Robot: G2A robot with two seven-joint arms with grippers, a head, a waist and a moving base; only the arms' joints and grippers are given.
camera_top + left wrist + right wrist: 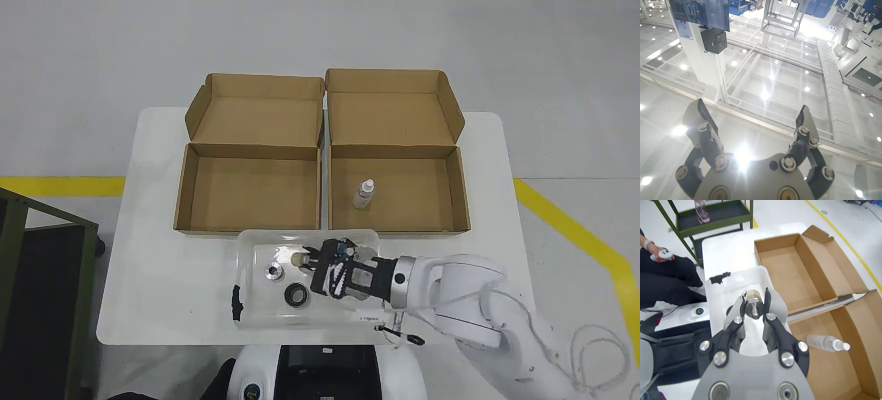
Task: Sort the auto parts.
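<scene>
Steel threaded part (pixel 752 308) clamped in right end effector (pixel 754 295) over white tray (pixel 300 235), near its far rim; cardboard boxes (pixel 250 195) just beyond. Left end effector (pixel 752 103) spread apart. Bottle (pixel 364 192) label illegible.

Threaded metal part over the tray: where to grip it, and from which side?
Take the threaded metal part across its hex body, not the thin thread or cream cap. It is held on its side over the white tray, thread pointing at the right gripper, so probably best to come in along its axis from the thread end, squeezing opposite flats.
</scene>
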